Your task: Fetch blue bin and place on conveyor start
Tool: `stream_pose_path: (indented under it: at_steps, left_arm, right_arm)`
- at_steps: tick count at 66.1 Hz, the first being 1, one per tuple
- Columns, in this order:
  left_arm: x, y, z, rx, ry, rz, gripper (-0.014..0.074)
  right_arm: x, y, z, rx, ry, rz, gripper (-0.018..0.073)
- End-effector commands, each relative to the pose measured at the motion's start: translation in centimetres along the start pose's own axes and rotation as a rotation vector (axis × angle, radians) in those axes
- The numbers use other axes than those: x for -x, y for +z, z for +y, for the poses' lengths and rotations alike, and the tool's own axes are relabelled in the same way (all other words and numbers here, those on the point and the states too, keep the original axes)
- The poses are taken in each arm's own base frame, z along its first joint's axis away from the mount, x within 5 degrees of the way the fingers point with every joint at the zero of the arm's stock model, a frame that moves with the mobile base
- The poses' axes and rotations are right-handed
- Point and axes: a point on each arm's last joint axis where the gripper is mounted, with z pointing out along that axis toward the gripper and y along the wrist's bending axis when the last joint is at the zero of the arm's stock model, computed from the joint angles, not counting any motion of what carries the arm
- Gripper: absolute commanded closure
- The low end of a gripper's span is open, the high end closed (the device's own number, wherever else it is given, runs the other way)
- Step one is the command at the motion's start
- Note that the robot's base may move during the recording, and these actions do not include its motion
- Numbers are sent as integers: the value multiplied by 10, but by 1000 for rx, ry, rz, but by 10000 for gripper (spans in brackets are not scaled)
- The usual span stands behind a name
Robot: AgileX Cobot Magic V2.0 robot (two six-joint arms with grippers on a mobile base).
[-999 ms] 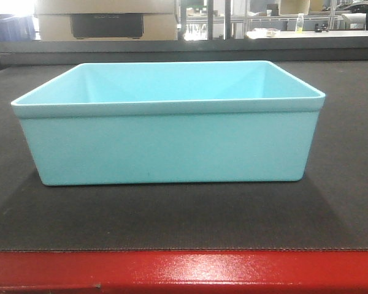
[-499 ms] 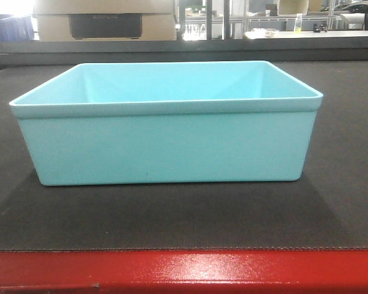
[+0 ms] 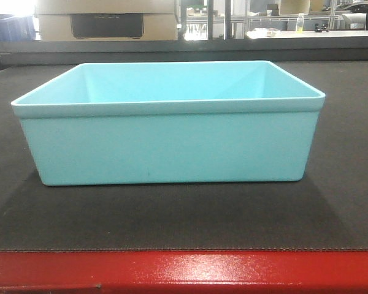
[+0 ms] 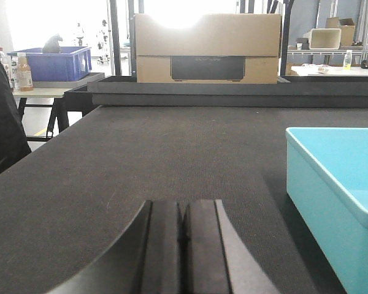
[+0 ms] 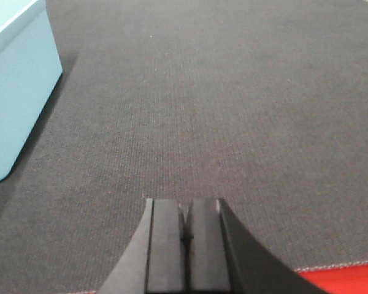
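Bin placement reads most clearly for you in the front-facing view: the blue bin (image 3: 168, 141) sits upright and squarely on the conveyor start (image 3: 172, 217), its near wall set back from the glossy red frame (image 3: 184, 271) along the bottom edge, and neither arm appears there. The left wrist view gives you what that one lacks: the left gripper (image 4: 183, 229) low over the belt with its two black fingers pressed together and nothing between them, the bin off to its right and ahead, well apart from it. That view also shows a cardboard box (image 4: 207, 49) beyond the belt's far end and a dark blue crate (image 4: 52, 63) on a table at the left. The right wrist view looks down on bare belt, where the right gripper (image 5: 184, 229) is likewise clenched on nothing, with the bin's corner at upper left, apart from it, and a sliver of red frame at lower right. The bin is smooth light turquoise plastic, rectangular, slightly tapered toward its base, with a thin rim and an empty interior; the belt is flat, dark grey and finely woven in texture.
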Motion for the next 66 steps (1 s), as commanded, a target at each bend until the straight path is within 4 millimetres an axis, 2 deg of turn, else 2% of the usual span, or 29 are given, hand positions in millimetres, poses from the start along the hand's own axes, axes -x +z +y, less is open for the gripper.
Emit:
stream_pose_path:
  at_steps: [1,66]
  left_arm:
    - [2,0,0,-6,-3,-24,707]
    - [2,0,0,-6,-3,-24,707]
  right_arm:
    - [3,-1,-1,-17,-34,-41,721]
    - [3,-1,-1,-19,-40,-41,721]
